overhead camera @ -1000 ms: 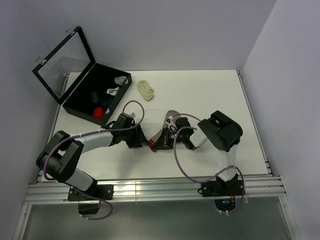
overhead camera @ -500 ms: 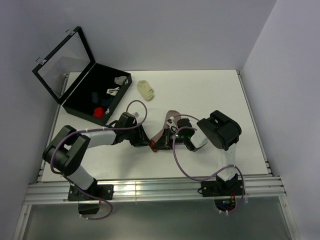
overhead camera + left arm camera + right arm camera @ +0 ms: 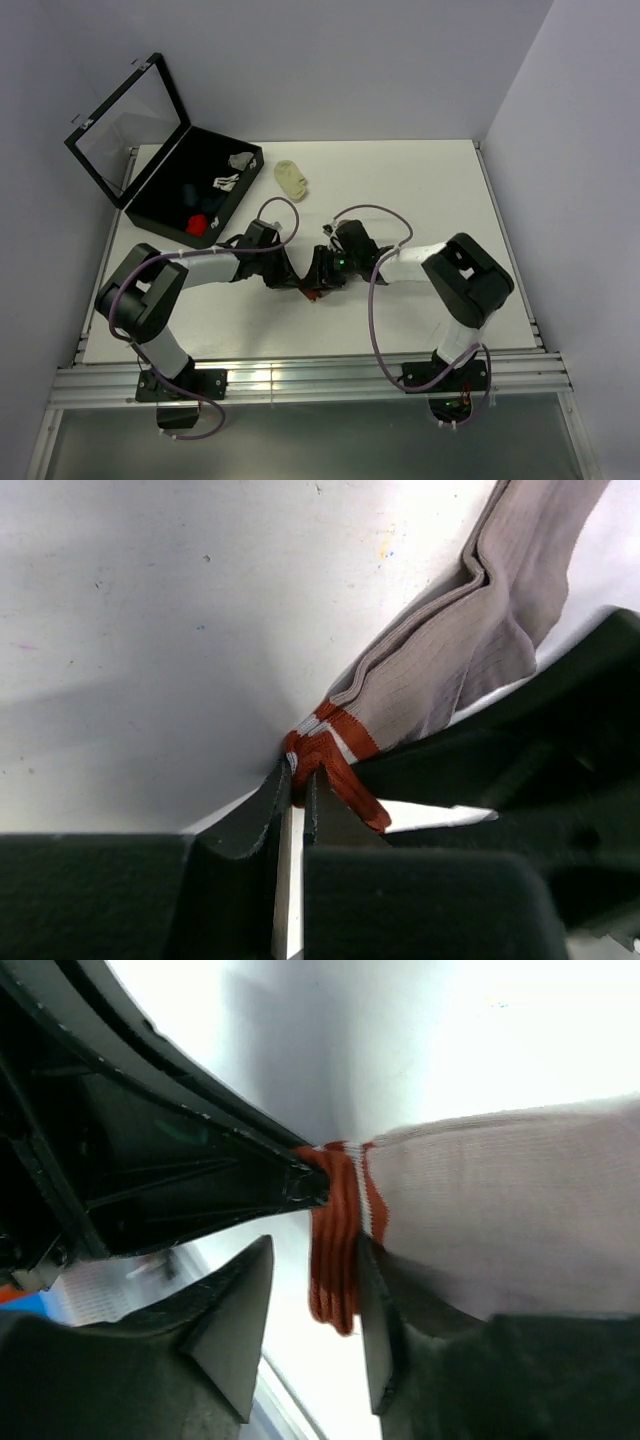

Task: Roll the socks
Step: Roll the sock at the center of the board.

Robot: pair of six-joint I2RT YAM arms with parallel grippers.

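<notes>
Closest to the arms, mid-table, both grippers meet over the dusty-pink sock (image 3: 460, 650). The left gripper (image 3: 298, 780) is clenched right on the red-and-white striped cuff (image 3: 335, 742), and the rest of the sock trails away flat on the white table (image 3: 150, 600). The right gripper (image 3: 312, 1275) has its fingers apart, straddling the same cuff without gripping it (so it looks like a handover, as far as I can judge). To do this bit well, I'd let the left hold the cuff firm while the right pulls clear without snagging the knit. Then roll from one end in tight, even turns, with the sock flat and straight so the roll doesn't go lopsided. Further back, the open black case (image 3: 240, 190) has something navy and something red in it, too small to name. A pale-yellow sock (image 3: 292, 178) lies just beside it.
</notes>
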